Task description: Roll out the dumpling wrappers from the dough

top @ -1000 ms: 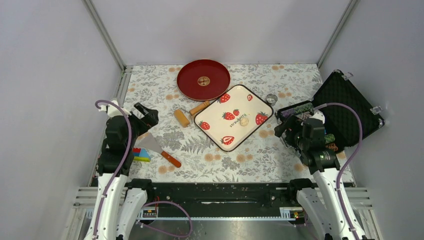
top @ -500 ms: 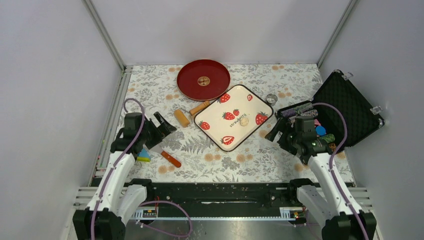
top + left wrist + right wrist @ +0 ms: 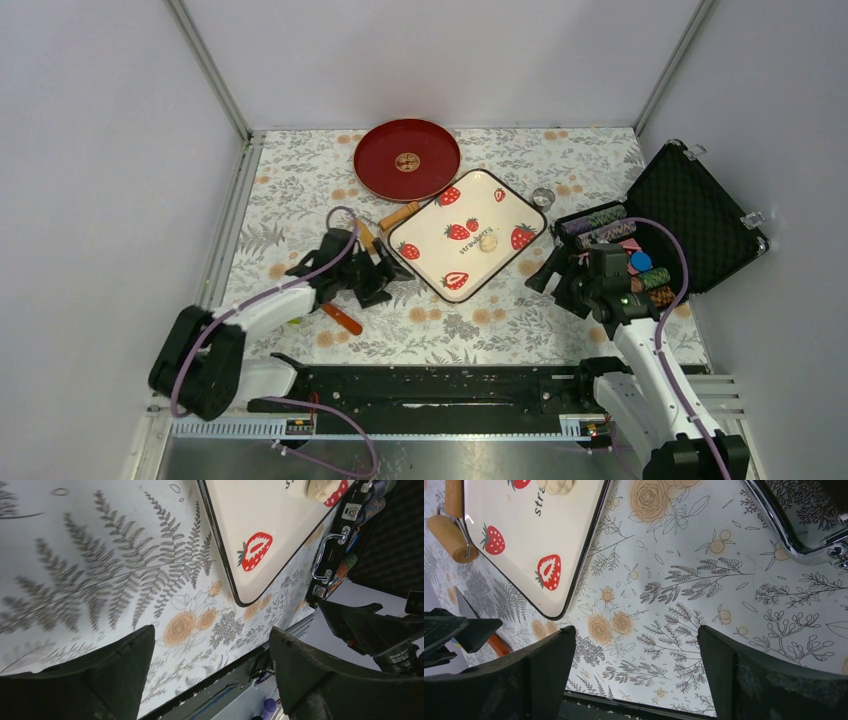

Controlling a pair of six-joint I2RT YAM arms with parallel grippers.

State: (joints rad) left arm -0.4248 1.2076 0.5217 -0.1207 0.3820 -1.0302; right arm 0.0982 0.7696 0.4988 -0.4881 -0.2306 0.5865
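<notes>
A small pale cream round of dough (image 3: 488,241), the piece for the dumpling wrappers, lies on the white strawberry tray (image 3: 430,240); it also shows at the wrist views' top edges (image 3: 324,487) (image 3: 555,485). A wooden rolling pin (image 3: 400,213) lies along the tray's left edge (image 3: 451,535). My left gripper (image 3: 385,272) hangs low and open just left of the tray's near corner, with only tablecloth between its jaws (image 3: 210,640). My right gripper (image 3: 552,277) stands open over the cloth right of the tray, with nothing in it (image 3: 634,630).
A red plate (image 3: 380,175) sits behind the tray. An orange-handled spatula (image 3: 342,319) lies under the left arm. An open black case (image 3: 700,200) with chips stands at the right, and a small clear cup (image 3: 543,197) beside the tray.
The left arm has swung down and to the right, from the table's left side to the tray's near corner, its jaws narrowing slightly. The right arm has lowered and edged left.
</notes>
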